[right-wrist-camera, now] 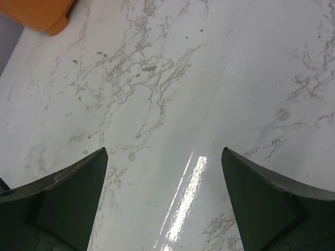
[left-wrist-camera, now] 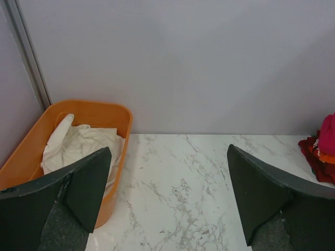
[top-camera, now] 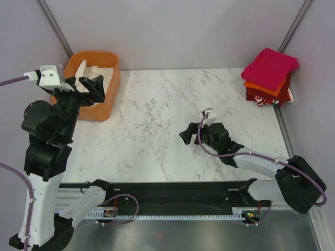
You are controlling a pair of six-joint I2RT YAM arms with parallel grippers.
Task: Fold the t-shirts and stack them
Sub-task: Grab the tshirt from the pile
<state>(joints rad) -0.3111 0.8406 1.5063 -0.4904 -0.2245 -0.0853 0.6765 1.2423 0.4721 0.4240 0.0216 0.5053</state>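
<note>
Heaped in orange plastic basket (top-camera: 104,107) at ten o'clock on marble desk (top-camera: 157,104): crumpled cream-white cloth t-shirt (left-wrist-camera: 78,144), toward ten o'clock of nearer left fingers (left-wrist-camera: 168,149), spread wide, empty. Right fingers (right-wrist-camera: 163,151) likewise spread, empty, mid-desk.

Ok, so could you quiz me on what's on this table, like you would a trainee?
1. True or false: the white shirt lies in the basket.
2. Which colour tops the stack? A orange, B pink, C dark red.
3. What do the left gripper and right gripper hold?
Key: 1 true; 2 B; 3 nothing, both are open.
</note>
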